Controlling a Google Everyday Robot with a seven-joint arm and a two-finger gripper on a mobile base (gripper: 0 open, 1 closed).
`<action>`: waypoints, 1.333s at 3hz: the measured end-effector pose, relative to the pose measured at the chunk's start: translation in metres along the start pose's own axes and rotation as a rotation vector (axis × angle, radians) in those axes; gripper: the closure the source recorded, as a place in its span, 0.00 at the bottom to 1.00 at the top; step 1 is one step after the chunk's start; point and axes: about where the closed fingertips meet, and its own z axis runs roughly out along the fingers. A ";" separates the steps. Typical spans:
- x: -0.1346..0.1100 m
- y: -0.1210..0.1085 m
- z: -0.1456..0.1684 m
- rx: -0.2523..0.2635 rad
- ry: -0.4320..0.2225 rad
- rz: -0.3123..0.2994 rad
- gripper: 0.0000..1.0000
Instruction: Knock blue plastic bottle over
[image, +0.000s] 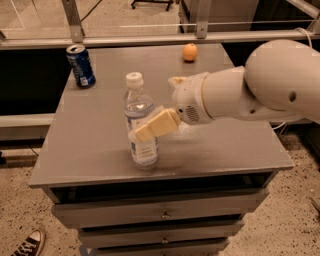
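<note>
upright clear plastic bottle (137, 106), gripper (144, 132) against its middle, open or closed unclear
</note>
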 end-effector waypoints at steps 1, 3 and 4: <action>-0.010 -0.042 0.028 0.046 -0.011 0.049 0.00; 0.008 -0.081 0.045 0.083 0.019 0.095 0.00; 0.024 -0.097 0.024 0.088 0.027 0.094 0.00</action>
